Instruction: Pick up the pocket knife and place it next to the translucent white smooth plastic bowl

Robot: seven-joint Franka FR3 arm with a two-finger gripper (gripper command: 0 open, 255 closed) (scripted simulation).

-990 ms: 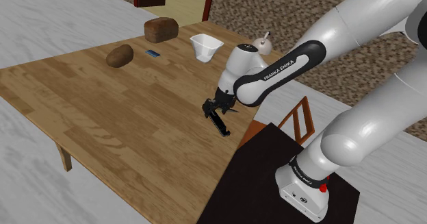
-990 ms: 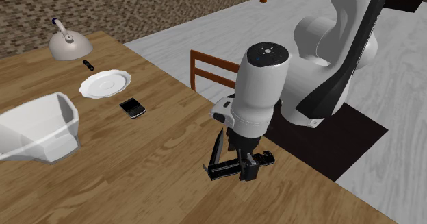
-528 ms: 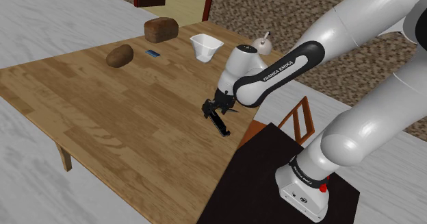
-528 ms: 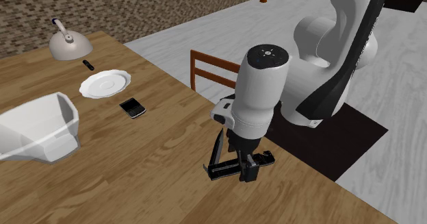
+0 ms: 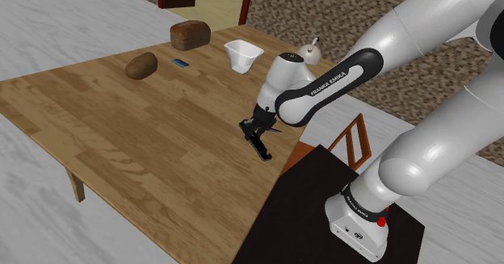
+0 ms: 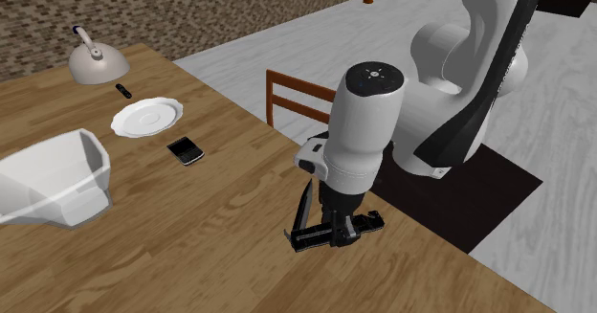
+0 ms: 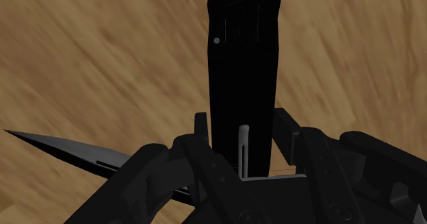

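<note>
The black pocket knife (image 5: 262,148) lies half unfolded on the wooden table (image 5: 121,117), near the edge closest to the stand. My gripper (image 5: 257,132) points down onto it, shut on the knife's handle (image 7: 245,72). The grey blade (image 7: 75,151) sticks out sideways. In the second exterior view the gripper (image 6: 337,229) clasps the knife (image 6: 314,234) at table level. The white bowl (image 5: 243,55) stands at the table's far side; the bowl (image 6: 57,182) sits at the second exterior view's left, well away from the knife.
A brown loaf (image 5: 191,35), a brown lump (image 5: 141,64) and a small phone (image 5: 179,62) lie at the far end. A white plate (image 6: 145,116), a dark phone (image 6: 186,149) and a white lidded pot (image 6: 96,64) sit beyond the bowl. A wooden chair (image 6: 297,96) stands by the table edge.
The fingers have come together on the knife's handle; before, they stood apart around it. Arm and knife have kept their place.
</note>
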